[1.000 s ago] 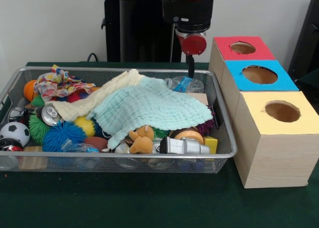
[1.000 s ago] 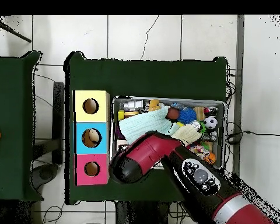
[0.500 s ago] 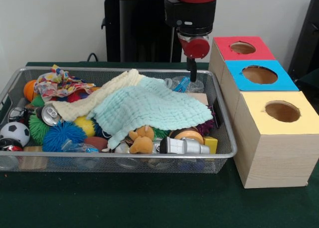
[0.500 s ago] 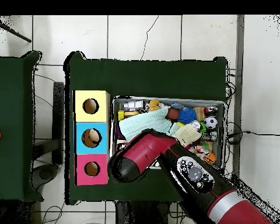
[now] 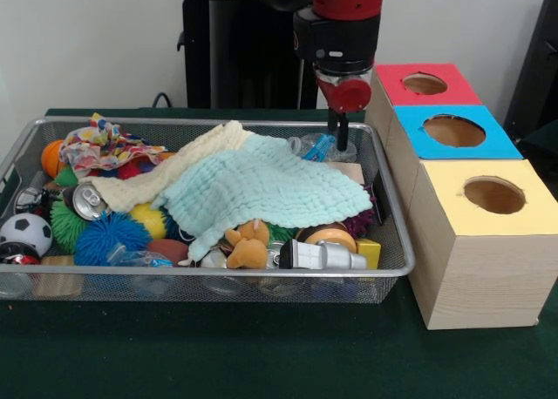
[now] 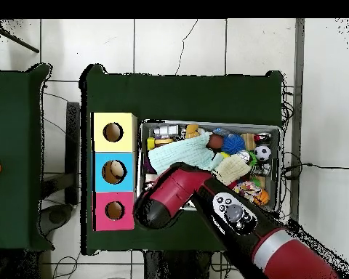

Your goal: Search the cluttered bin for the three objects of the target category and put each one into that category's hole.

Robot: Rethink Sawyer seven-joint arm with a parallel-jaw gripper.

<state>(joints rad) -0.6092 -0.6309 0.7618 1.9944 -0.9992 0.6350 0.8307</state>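
Hovering at bin (image 5: 388, 214) far corner beside red box (image 5: 418, 90); gripper (image 5: 342, 138) open; apparently going for something in clutter by cloth (image 5: 261, 185), which item impossible to judge.

Red and black arm (image 5: 338, 24) coming down from above, wrist pointing straight down. Gripper (image 5: 342, 140) hanging vertical below a round red end cap (image 5: 348, 94), its dark tips reading as two separate fingers; finger gap discernible. From overhead, the arm (image 6: 228, 218) is reaching diagonally, its wrist head (image 6: 154, 211) hiding the gripper.
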